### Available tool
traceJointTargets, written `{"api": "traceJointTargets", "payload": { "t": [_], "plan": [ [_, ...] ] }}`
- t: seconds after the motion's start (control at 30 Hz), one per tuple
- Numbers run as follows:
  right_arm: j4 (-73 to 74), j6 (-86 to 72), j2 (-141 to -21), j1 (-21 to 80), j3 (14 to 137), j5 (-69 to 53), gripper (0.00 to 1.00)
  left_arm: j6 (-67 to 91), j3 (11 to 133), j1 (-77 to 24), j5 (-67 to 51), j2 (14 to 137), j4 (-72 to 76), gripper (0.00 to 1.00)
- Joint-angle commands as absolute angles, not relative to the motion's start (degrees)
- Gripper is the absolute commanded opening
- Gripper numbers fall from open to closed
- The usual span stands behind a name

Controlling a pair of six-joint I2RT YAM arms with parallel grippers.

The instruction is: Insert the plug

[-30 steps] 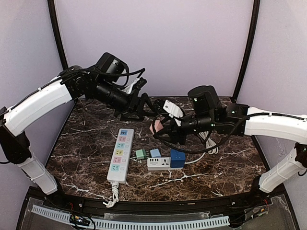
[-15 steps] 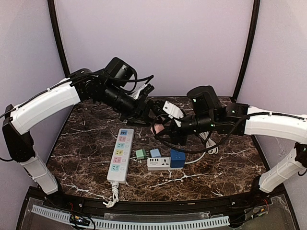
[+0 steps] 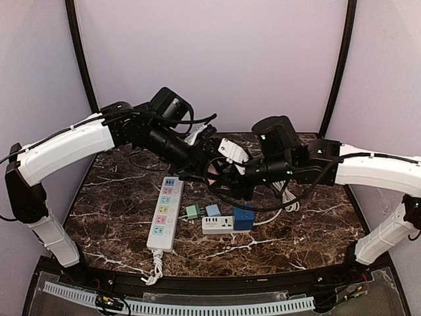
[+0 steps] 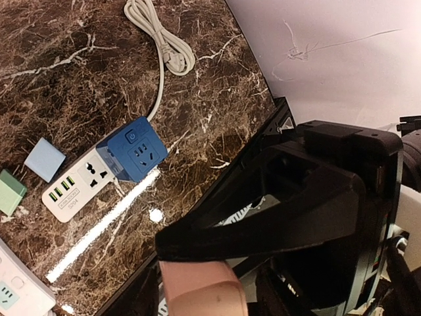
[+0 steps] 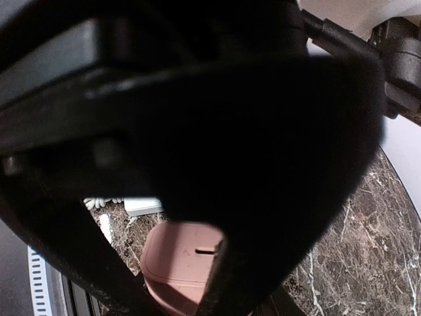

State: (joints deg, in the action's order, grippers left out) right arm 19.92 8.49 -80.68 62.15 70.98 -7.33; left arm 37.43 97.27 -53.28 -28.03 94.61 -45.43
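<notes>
Pink plug is held clamped by the right gripper above the marble table; whether the left gripper, just beside it, is closed cannot be told.

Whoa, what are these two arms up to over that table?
They are working on a pink plug in mid-air. The right gripper is shut on it above the marble table. The left gripper sits right against the same plug, as if for a handover, but I can't tell whether it grips. The white power strip lies below, and the plug is not yet inserted.
</notes>
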Motion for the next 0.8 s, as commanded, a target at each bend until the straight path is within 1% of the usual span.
{"api": "traceJointTargets", "payload": {
  "t": [0.0, 0.03, 0.1, 0.13, 0.2, 0.37, 0.4, 0.47, 0.5, 0.53, 0.57, 0.6, 0.63, 0.7, 0.77],
  "plan": [
    [20.60, 8.88, -81.65, 63.45, 72.62, -5.00, 0.00, 37.24, 95.64, -53.87, -27.12, 93.37, -44.96, 0.47],
    [20.64, 8.84, -81.65, 63.72, 72.49, -4.77, 0.00, 37.25, 95.50, -53.83, -27.01, 93.35, -44.86, 0.46],
    [20.85, 8.72, -81.78, 64.07, 72.34, -4.37, 0.00, 37.33, 95.24, -53.92, -26.79, 93.34, -44.75, 0.40],
    [20.91, 8.64, -81.89, 64.25, 72.41, -4.08, 0.00, 37.37, 95.09, -53.94, -26.60, 93.30, -44.74, 0.34],
    [21.40, 8.21, -82.08, 64.46, 72.56, -2.92, 0.00, 37.51, 94.72, -53.95, -26.44, 93.06, -44.74, 0.28],
    [22.12, 8.16, -82.27, 64.84, 73.04, -1.22, 0.00, 37.82, 93.02, -53.91, -26.24, 91.92, -44.40, 0.14],
    [22.17, 8.08, -82.27, 64.86, 73.04, -0.97, 0.00, 37.81, 92.87, -53.89, -26.34, 91.84, -44.30, 0.09],
    [22.49, 7.73, -82.27, 64.88, 73.19, -0.34, 0.00, 38.01, 92.36, -53.92, -26.21, 91.58, -44.07, 0.02],
    [22.50, 7.47, -82.27, 64.88, 73.13, -0.20, 0.03, 38.16, 92.02, -53.95, -26.02, 91.41, -43.91, 0.01],
    [22.43, 7.00, -82.13, 64.93, 73.01, 1.01, 0.09, 38.19, 91.89, -53.92, -25.93, 91.27, -43.65, 0.01],
    [22.41, 6.62, -81.93, 64.99, 72.81, 1.64, 0.17, 38.31, 91.59, -53.93, -25.71, 90.96, -43.45, 0.01],
    [22.39, 6.31, -81.73, 64.92, 72.51, 1.93, 0.29, 38.45, 91.37, -53.95, -25.64, 90.70, -42.88, 0.01],
    [22.41, 6.01, -81.45, 64.94, 72.10, 2.22, 0.37, 38.66, 90.80, -53.96, -25.59, 90.13, -42.44, 0.01],
    [22.28, 5.58, -80.71, 64.97, 71.08, 2.90, 0.53, 39.21, 89.86, -53.93, -25.46, 89.25, -41.41, 0.01],
    [22.22, 5.37, -79.56, 64.91, 70.05, 3.87, 0.64, 39.46, 89.10, -53.96, -25.45, 88.52, -40.78, 0.01]
  ]
}}
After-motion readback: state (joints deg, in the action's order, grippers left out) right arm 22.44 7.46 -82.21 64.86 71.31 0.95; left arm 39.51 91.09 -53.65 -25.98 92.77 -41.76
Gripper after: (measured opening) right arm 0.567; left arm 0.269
